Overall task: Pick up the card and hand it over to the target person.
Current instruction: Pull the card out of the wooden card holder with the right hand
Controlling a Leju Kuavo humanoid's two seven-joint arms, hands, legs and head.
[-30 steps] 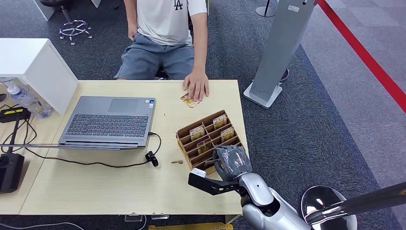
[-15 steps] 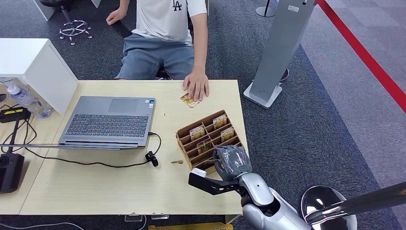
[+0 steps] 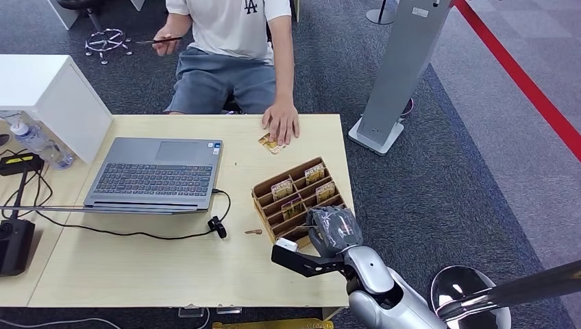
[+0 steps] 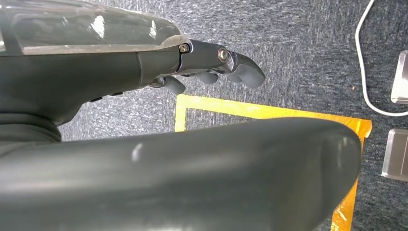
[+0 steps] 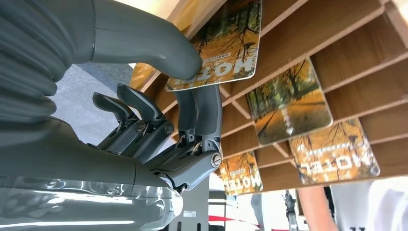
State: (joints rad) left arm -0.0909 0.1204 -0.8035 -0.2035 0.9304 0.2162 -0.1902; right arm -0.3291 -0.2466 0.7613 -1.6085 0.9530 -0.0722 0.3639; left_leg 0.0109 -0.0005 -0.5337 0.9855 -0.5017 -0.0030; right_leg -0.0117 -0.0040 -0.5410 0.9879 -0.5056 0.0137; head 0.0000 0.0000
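Observation:
A wooden card rack (image 3: 263,191) stands near the table's right edge, with several autumn-print hotel cards in its slots. My right hand (image 3: 333,229) is at the rack's near end. In the right wrist view the hand (image 5: 159,139) pinches one card (image 5: 226,43) between thumb and fingers, the card still against the rack (image 5: 346,29). Other cards (image 5: 288,103) sit in neighbouring slots. The person (image 3: 233,41) sits across the table, one hand (image 3: 281,123) flat on it over a loose card (image 3: 269,143). My left hand (image 4: 211,65) hangs over the floor, fingers apart, holding nothing.
An open laptop (image 3: 154,175) with a black cable (image 3: 218,225) lies left of the rack. A white box (image 3: 48,89), a bottle (image 3: 38,144) and a black device (image 3: 14,243) sit at the far left. A grey stand (image 3: 397,68) rises right of the table.
My right hand has edged slightly to the right. The person's other hand has risen and now holds a thin dark object.

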